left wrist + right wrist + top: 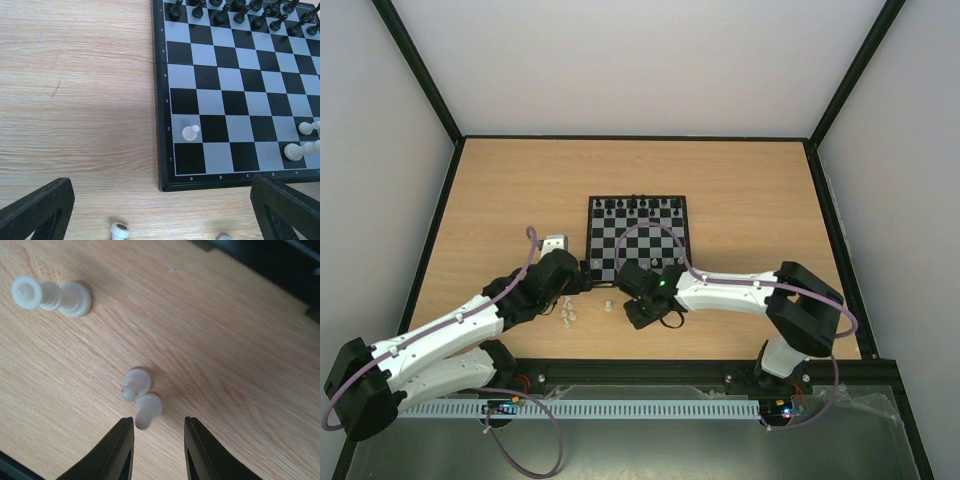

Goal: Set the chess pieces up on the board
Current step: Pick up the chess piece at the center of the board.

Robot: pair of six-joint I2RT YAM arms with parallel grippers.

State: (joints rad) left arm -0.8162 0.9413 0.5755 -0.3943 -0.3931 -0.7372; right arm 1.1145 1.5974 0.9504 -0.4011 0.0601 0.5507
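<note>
- left gripper (161, 207): fingers spread wide, empty; over the table (75, 100) by the board (235, 75)'s near corner
- right gripper (159, 426): fingers narrowly parted, pinching nothing; two chess pieces (136, 382) on bare wood just ahead of its tips
- board: white pawn (190, 133) upright on a2; black figures (235, 12) along the far rows

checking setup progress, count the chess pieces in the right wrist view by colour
white pieces: 3 (one alone, two close together)
black pieces: 0
total: 3
</note>
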